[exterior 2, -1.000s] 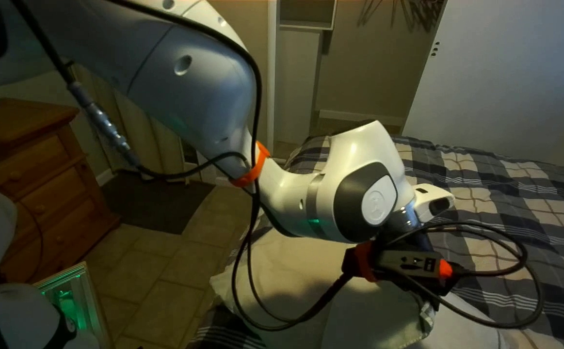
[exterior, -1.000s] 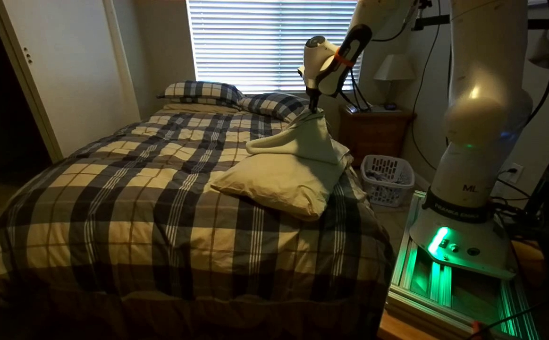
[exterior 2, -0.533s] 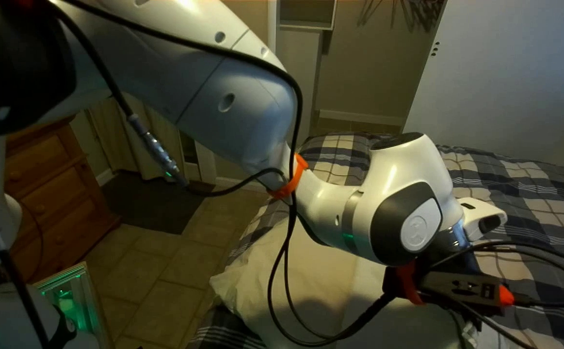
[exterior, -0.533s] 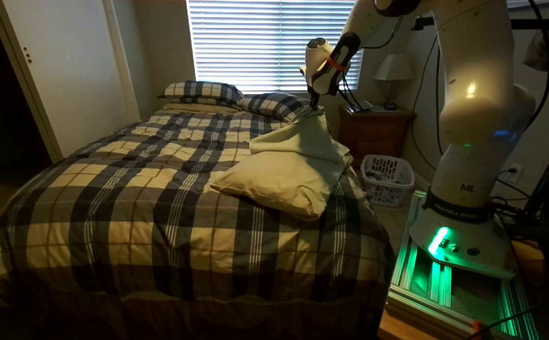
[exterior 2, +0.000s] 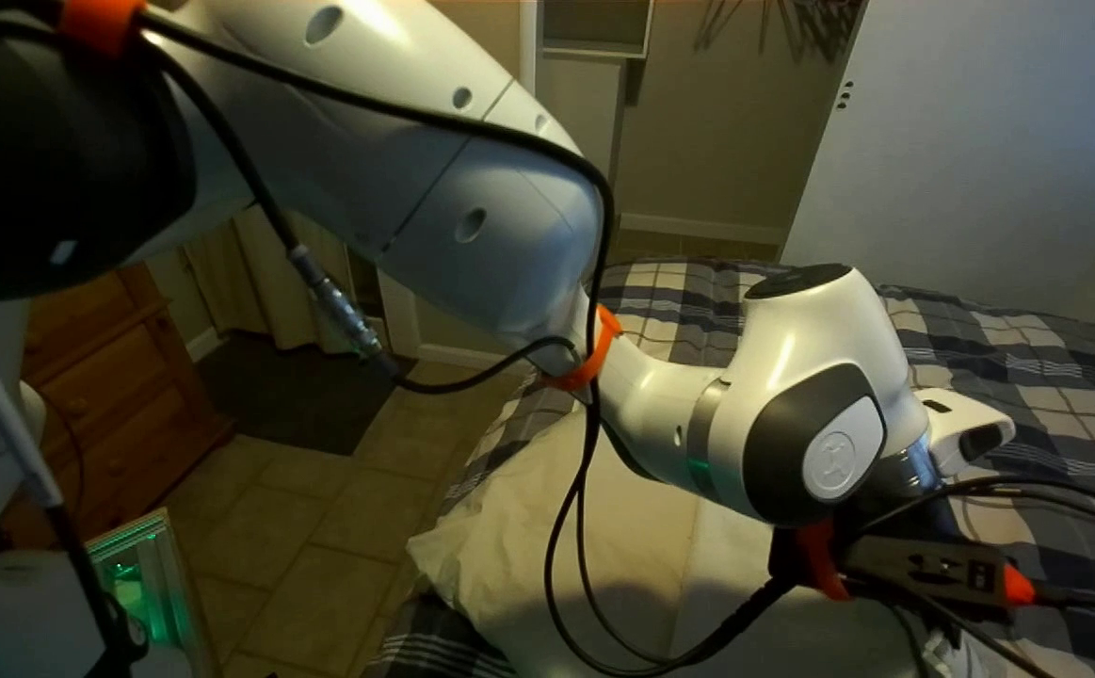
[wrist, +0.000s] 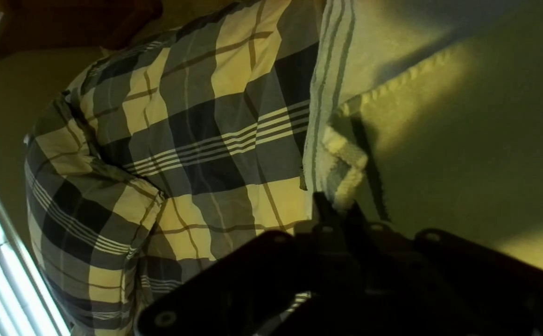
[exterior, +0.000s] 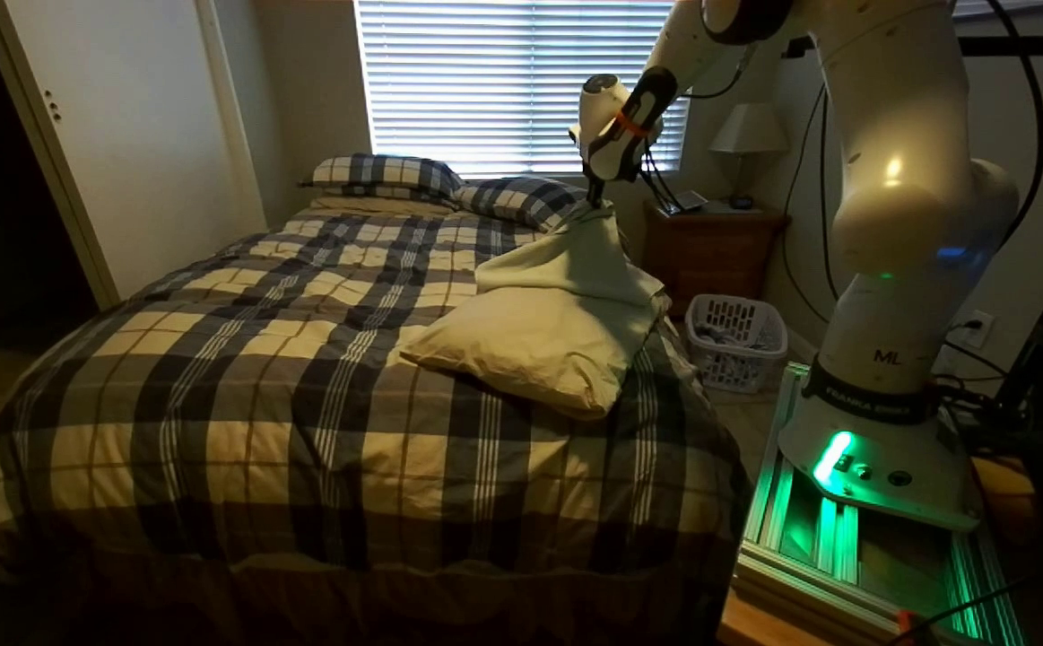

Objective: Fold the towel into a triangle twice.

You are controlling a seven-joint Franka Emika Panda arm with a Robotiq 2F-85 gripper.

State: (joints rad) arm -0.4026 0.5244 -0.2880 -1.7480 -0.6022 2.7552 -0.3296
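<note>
at the far left of an exterior view a tall, flat, white door panel [exterior: 135, 135] is seen. to its right a wide bed [exterior: 351, 594] is covered by a dark blue, grey and cream plaid cloth bedcover [exterior: 270, 377]. at the bed's far end a plump, dark-and-cream plaid pillow [exterior: 382, 175] is laid, and a second plaid pillow [exterior: 521, 201] is set to its right; behind them white, slatted window blinds [exterior: 512, 81] are hung. near the bed's right edge the pale cream-yellow, soft cloth towel [exterior: 566, 265] is laid in rumpled layers over a puffed, pale cream cloth mass [exterior: 521, 350]; whether this mass is part of the towel or a separate thing cannot be told. its top layer is held up in a peak by the black, two-fingered metal gripper [wrist: 337, 206], by whose tips, pressed nearly together in the wrist view, a hemmed edge is pinched. in that view the bedcover is seen at left and the towel at right, and a pale, grey-striped cloth band [wrist: 332, 79] is shown between them. farther right, a brown wooden nightstand [exterior: 709, 256] is topped by a table lamp [exterior: 748, 133] with a pale, tapered shade. beside the bed a white, openwork plastic basket [exterior: 725, 370], partly filled with light-coloured cloth [exterior: 736, 336], is set on the floor [exterior: 750, 417]. at the right the white, jointed robot arm [exterior: 907, 179] is mounted on a silver metal frame [exterior: 837, 543], lit in green.
</note>
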